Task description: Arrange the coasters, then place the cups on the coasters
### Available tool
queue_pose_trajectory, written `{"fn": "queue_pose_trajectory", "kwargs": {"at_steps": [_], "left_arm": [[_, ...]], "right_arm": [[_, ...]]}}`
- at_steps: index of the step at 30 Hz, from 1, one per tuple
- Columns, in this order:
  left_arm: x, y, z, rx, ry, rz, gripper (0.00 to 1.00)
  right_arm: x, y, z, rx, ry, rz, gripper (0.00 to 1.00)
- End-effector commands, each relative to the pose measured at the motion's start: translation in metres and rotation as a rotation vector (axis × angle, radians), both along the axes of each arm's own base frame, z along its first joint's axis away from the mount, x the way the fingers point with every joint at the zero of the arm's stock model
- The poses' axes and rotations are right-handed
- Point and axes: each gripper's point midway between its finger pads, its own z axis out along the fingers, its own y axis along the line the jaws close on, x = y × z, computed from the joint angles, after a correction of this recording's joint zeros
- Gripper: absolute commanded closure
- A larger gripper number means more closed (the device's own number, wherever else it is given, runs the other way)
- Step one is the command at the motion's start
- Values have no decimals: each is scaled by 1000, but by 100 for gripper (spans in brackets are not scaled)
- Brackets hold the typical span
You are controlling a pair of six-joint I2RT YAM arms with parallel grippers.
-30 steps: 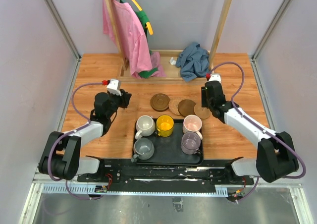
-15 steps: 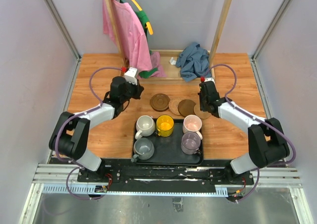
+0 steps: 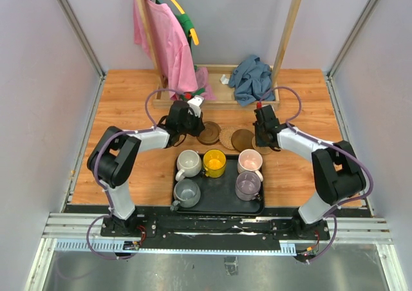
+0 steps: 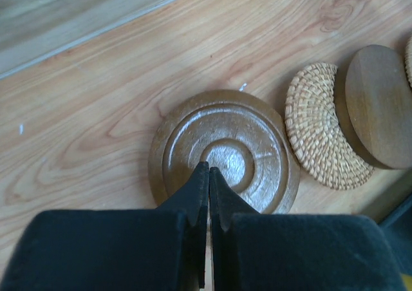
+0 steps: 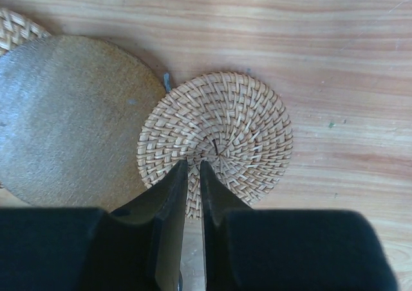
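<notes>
Left tool [image 4: 209, 170] closed, right tool [image 5: 193, 167] nearly closed, both reaching forward.

Four coasters [image 3: 208, 132] lie flat in a close-set row: dark brown, woven tan, brown, woven. Just nearer, five cups [image 3: 214, 163] stand upright: off-white, yellow, pink, then grey, lilac.

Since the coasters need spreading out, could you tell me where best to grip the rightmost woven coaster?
Probably take the woven coaster by its right rim, coming down from above on that side: it lies flat and thin, and its left edge meets the brown coaster.
</notes>
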Motion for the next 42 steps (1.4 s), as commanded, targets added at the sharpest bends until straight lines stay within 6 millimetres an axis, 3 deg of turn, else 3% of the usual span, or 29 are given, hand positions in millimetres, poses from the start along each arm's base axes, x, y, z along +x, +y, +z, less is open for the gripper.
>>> {"fn": "queue_pose_trajectory", "kwargs": {"at_steps": [1, 8, 14, 19, 25, 32, 34, 39, 42], "left_arm": [[5, -18, -5, -7, 42, -46, 100], [16, -18, -30, 49, 126, 10, 99], [24, -1, -55, 137, 197, 126, 100], [30, 17, -61, 206, 206, 218, 99], [35, 45, -61, 198, 227, 308, 99], [39, 88, -57, 153, 241, 415, 99], [42, 97, -54, 161, 232, 440, 100], [43, 106, -47, 185, 210, 461, 99], [42, 104, -38, 161, 192, 447, 99]], "right_arm": [[-5, 6, -8, 3, 58, -12, 86], [-3, -13, -22, -32, 124, -103, 87], [9, -34, -37, 27, 193, -203, 88], [25, -48, -37, 36, 191, -244, 88], [40, -54, -23, 9, 148, -240, 88], [55, -52, 24, 13, 8, -163, 83], [55, -45, 38, 37, -28, -123, 72], [44, -14, 63, 66, -70, -5, 26], [32, 11, 62, 93, -50, 69, 1]]}}
